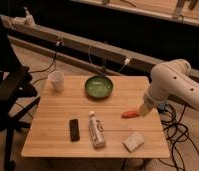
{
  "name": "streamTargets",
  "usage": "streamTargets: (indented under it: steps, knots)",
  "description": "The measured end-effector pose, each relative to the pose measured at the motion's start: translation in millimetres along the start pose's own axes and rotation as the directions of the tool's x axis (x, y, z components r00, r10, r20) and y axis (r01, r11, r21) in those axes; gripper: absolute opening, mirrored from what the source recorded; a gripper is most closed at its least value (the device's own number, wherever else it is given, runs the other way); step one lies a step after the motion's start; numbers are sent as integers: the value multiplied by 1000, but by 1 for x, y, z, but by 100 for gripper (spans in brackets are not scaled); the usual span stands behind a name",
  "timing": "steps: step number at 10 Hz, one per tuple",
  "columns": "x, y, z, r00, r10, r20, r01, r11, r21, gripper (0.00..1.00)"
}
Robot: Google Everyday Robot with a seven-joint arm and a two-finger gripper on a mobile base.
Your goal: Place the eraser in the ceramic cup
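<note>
1 eraser (74,129) lies by the table's (58,112) front edge; jaws, openness indiscernible, hover well behind it.

Open wooden tabletop (53,107) lies left of and in front of the round green bowl (98,86); right of it (by an orange carrot-shaped object (130,114)) hangs the gripper (143,109).

Dim, warm light falls from above onto the desk (53,120), the brightest surface here, while the background behind it sinks almost to black. The gripper (142,110), over the desk's right edge, catches pale light. Shadows are faint.
</note>
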Motion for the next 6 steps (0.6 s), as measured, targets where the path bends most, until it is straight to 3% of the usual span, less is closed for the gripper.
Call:
streamTargets:
  steps: [1,2,4,6]
  knots:
    - [-2,0,0,1000,-2,11,2,1000,16,59]
    - [-3,1,0,1000,5,21,-5,1000,2,67]
    - [-13,12,1,999,17,47,-13,996,-87,79]
    - [-42,43,-1,996,42,75,-27,981,-192,80]
